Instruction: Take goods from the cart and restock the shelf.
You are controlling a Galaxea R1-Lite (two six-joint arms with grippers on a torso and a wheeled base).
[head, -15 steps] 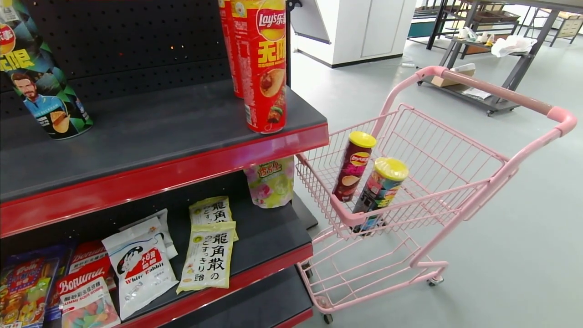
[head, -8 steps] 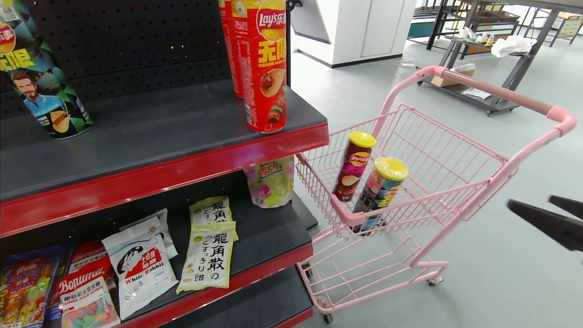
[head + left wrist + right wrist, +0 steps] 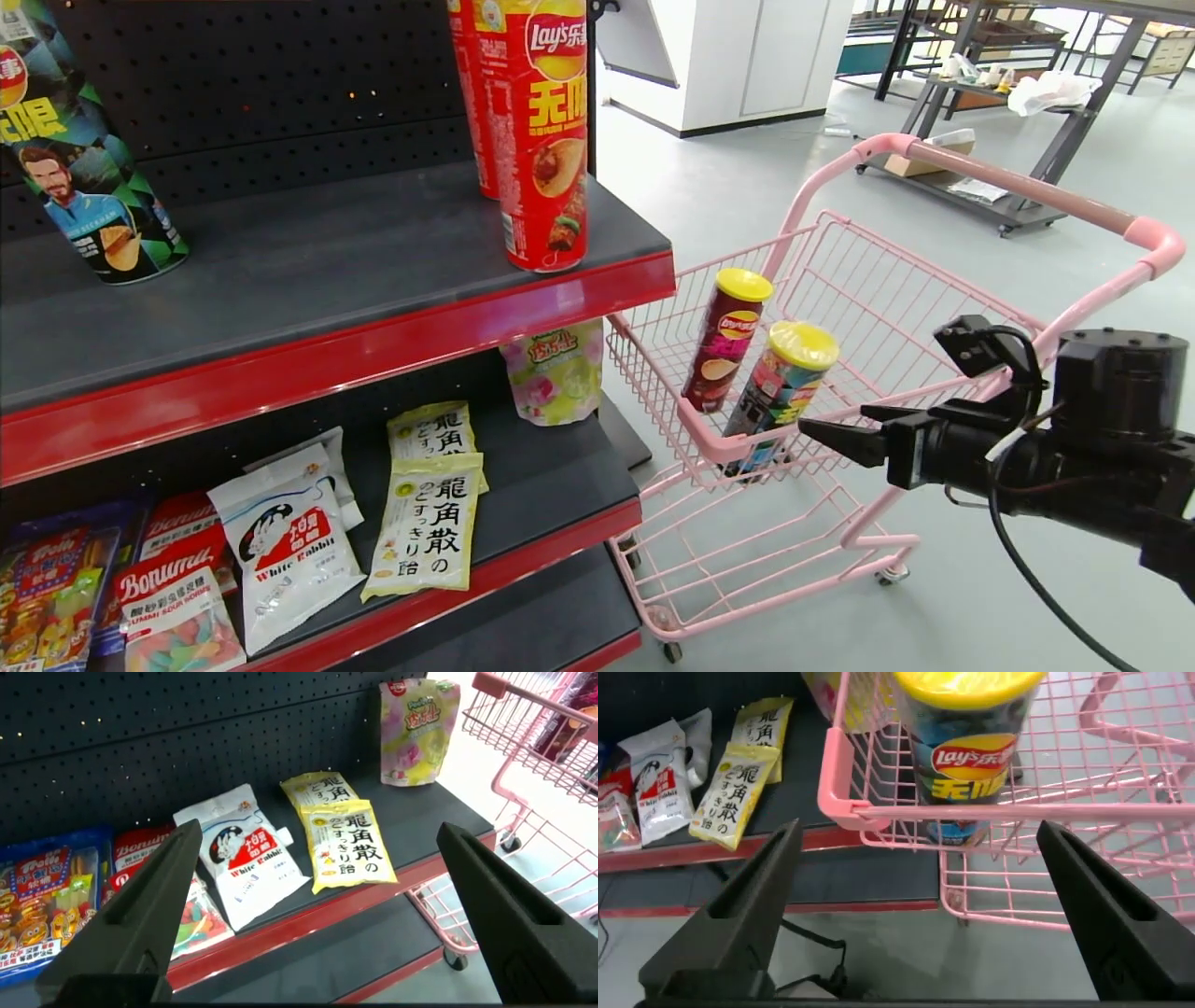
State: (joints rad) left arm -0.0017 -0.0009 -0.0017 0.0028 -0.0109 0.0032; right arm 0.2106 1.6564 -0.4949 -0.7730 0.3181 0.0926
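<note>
Restock barely begun: right hand [image 3: 833, 422], spread and empty, near blue can [image 3: 780, 383]; maroon can [image 3: 726, 341] also in cart [image 3: 1008, 182]; left hand [image 3: 318, 831] spread too.

A smooth grey floor [image 3: 728, 187] runs through a brightly lit indoor hall, catching pale reflections. At the back stands a white cabinet [image 3: 756, 56] on a dark plinth, with a white panel [image 3: 635, 42] slanting beside it. To the far right, a black metal-framed table [image 3: 1070, 142] carries a crumpled white bag [image 3: 1050, 91]. Its low wheeled tier holds a cardboard box [image 3: 910, 166] and papers [image 3: 976, 191].
</note>
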